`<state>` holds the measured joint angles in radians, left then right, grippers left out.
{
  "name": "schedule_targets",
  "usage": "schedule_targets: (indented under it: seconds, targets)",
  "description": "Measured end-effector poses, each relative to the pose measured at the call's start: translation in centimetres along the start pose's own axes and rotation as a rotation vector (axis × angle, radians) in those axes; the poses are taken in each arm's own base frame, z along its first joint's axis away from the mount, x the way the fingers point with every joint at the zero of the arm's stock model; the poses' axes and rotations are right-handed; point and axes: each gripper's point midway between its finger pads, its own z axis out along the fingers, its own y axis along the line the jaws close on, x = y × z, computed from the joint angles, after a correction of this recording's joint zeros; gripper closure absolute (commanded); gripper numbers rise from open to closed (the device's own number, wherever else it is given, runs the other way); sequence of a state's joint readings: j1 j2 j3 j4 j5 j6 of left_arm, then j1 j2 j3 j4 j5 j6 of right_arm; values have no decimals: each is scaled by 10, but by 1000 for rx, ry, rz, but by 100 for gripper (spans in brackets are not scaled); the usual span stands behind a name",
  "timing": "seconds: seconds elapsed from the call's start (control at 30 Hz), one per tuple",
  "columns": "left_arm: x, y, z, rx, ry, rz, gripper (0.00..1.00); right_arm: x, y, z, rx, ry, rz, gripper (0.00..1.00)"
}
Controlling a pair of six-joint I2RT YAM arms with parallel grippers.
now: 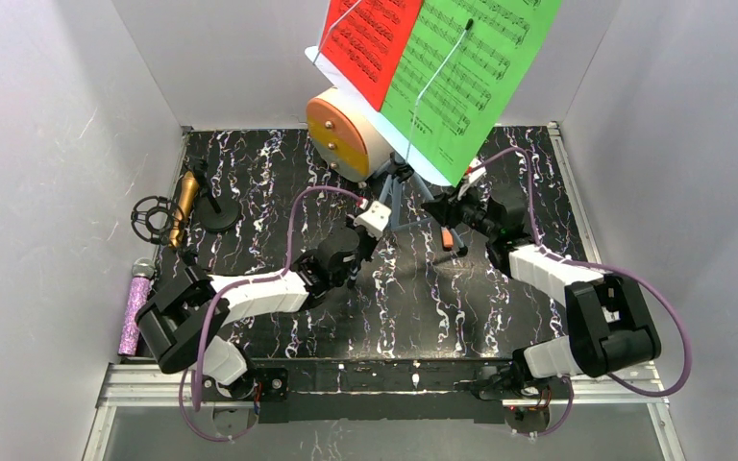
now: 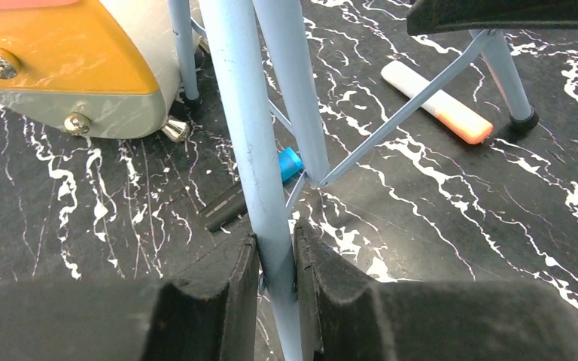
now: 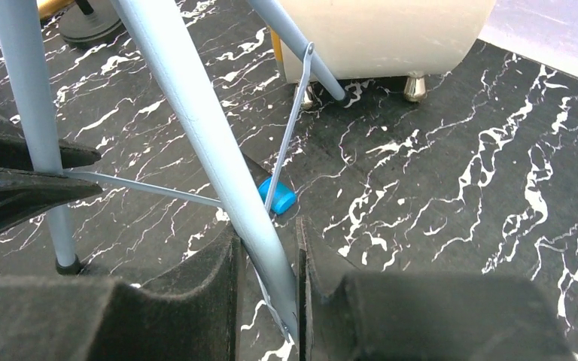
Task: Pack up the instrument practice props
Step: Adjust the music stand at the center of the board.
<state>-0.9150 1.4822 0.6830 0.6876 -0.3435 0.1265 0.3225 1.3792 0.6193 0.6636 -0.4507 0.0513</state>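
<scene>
- My left gripper [image 2: 276, 259] is clenched on a leg [image 2: 248, 135] of the pale-blue music stand [image 1: 396, 197]. The leg's long axis rises steeply away from my fingers.
- My right gripper [image 3: 267, 256] clamps a second leg [image 3: 196, 128], which slants up and leftward.
- The stand is upright on the bench [image 1: 250, 173] between both grippers, with the red sheet [image 1: 370, 38] and green sheet [image 1: 471, 77] on top.
- The cabinet [image 1: 346, 134] sits just beyond.

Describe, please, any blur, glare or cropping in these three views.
Top external: evenly lit, sharp; the green music sheet runs off the top edge. Left wrist: the left tool is cropped at the bottom edge. Right wrist: the right tool likewise, top-right corner pale, featureless.
</scene>
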Motion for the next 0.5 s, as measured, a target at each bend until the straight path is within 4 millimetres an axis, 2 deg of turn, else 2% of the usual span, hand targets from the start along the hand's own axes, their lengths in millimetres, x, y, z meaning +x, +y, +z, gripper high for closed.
schedule_targets:
  seconds: [0.17, 0.5]
  targets:
    - [2, 6, -2, -36, -6, -21, 100, -2, 1, 13, -20, -3, -17, 99]
    - [0, 2, 3, -42, -21, -76, 100, -2, -4, 17, 13, -14, -17, 98]
